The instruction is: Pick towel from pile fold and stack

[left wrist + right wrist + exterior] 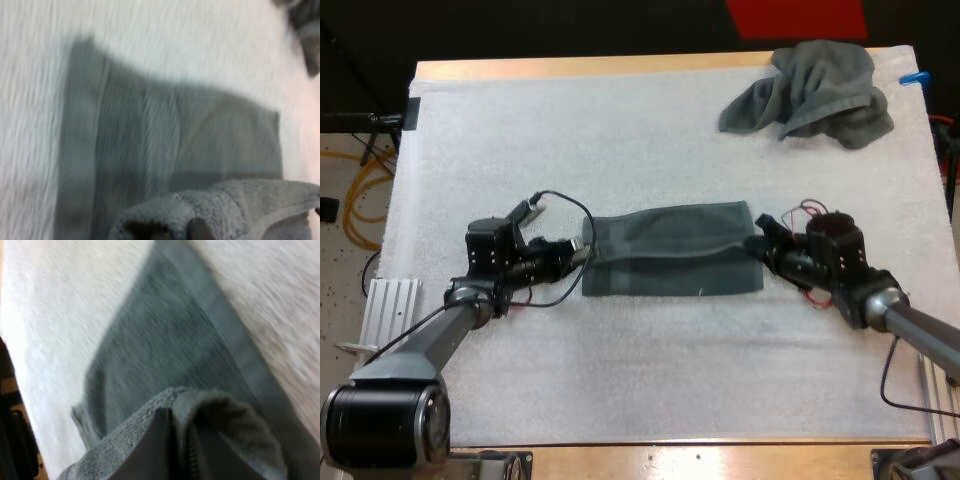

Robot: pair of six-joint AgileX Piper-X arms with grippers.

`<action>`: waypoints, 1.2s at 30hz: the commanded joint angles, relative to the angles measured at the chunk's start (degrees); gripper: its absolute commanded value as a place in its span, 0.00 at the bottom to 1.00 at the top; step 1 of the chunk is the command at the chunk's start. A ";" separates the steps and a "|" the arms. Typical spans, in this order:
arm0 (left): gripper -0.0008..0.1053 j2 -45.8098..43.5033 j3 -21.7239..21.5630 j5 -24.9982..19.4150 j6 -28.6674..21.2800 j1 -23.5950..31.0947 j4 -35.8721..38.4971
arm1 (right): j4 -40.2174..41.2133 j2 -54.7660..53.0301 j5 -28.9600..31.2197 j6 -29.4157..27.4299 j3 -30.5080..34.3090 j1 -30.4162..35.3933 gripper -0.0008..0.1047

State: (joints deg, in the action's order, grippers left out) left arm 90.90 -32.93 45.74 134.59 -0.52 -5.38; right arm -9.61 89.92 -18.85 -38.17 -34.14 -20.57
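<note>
**Both grippers hold the flat towel by the ends of a lifted long edge**

The wooden table (570,68) carries everything we work on. The white mat (620,140) covers nearly all of it, spreading out under and around both our grippers.

The flat towel (670,255), dark grey-green, lies stretched on the mat directly between our two grippers, its long sides running from one gripper to the other. Its lifted long edge crosses it from the right gripper's end toward the left one. From the left wrist we see the cloth lying flat on the mat ahead of the fingers, with its near edge lifted and bunched over them. From the right wrist it looks much the same: a thick hem rises over the fingers while the rest stretches away flat.

The crumpled towel (815,90) sits in a heap well apart from both grippers, ahead of the right gripper toward the table's far side. It is clear of the flat towel.

Our left gripper (584,250) is a little above the mat at the left end of the towel's lifted long edge. Its fingers (200,231) barely show beneath the lifted cloth, and as far as we can see they are pinched narrow on that edge. Our right gripper (758,239) is at the opposite end of that edge. Its fingers (162,445) stand close together with only a thin slit between them, and the towel's edge is gathered over and around their tips, so this gripper too is clamped on the cloth.
</note>
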 commanded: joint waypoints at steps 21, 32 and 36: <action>0.45 3.07 -4.62 -3.93 0.13 0.06 -2.65 | -5.85 7.10 -2.33 -0.88 -7.92 0.40 0.62; 0.45 -4.72 -11.59 -2.23 -8.98 0.06 -1.72 | -11.65 3.33 -2.05 -13.26 -7.92 0.40 0.65; 0.62 -12.35 -11.58 -2.34 -10.63 0.06 1.42 | -1.98 -2.78 0.45 -20.50 -7.92 0.40 0.65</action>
State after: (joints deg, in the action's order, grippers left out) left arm 80.16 -44.03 42.80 124.59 -0.52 -4.86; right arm -13.71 88.86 -19.15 -56.08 -41.63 -20.58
